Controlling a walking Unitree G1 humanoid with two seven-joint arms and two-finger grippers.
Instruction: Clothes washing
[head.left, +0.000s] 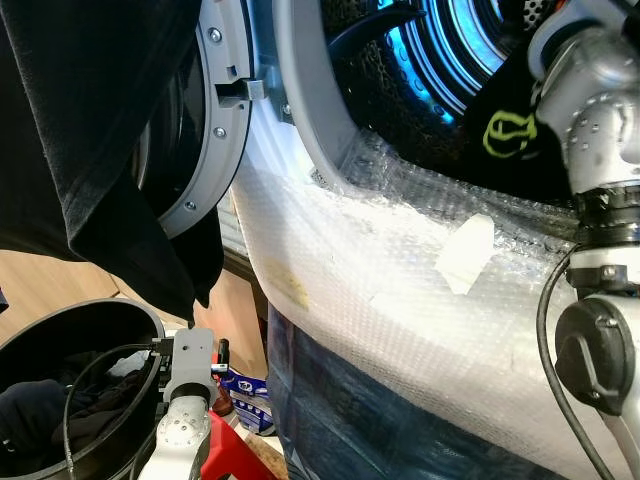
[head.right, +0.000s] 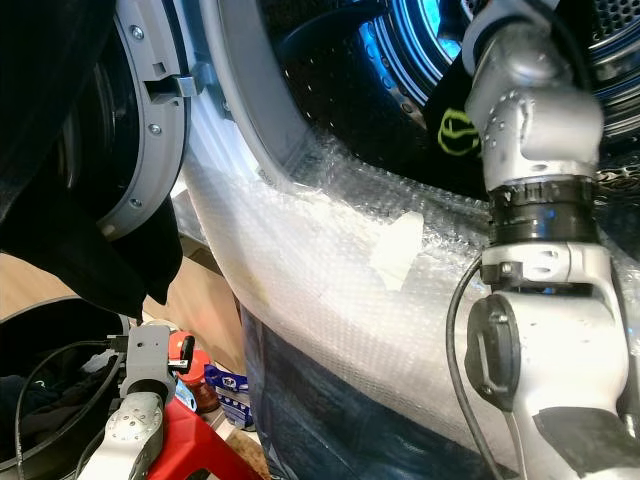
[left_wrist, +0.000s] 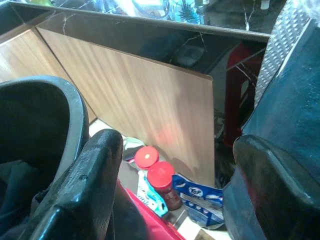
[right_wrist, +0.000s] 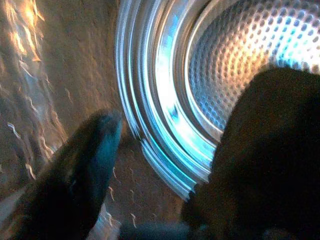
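The washing machine's drum (head.left: 450, 50) glows blue behind its open door (head.left: 200, 130). A black garment with a yellow-green logo (head.left: 510, 135) lies in the drum's mouth, beside my right arm (head.right: 530, 120), which reaches into the opening. My right gripper (right_wrist: 165, 165) is open, its fingers (right_wrist: 80, 170) spread before the perforated drum wall (right_wrist: 240, 55). Another black garment (head.left: 90, 130) hangs over the door at the upper left. My left gripper (left_wrist: 170, 190) is open and holds nothing, low beside a black basket (head.left: 80, 310) of dark clothes (head.left: 30, 410).
Bubble wrap (head.left: 400, 290) with a white tape patch (head.left: 465, 255) covers the machine's front. A red stool (head.left: 225, 450), two red-capped bottles (left_wrist: 160, 175) and a blue packet (left_wrist: 200, 195) sit on the floor against a wooden panel (left_wrist: 140, 100).
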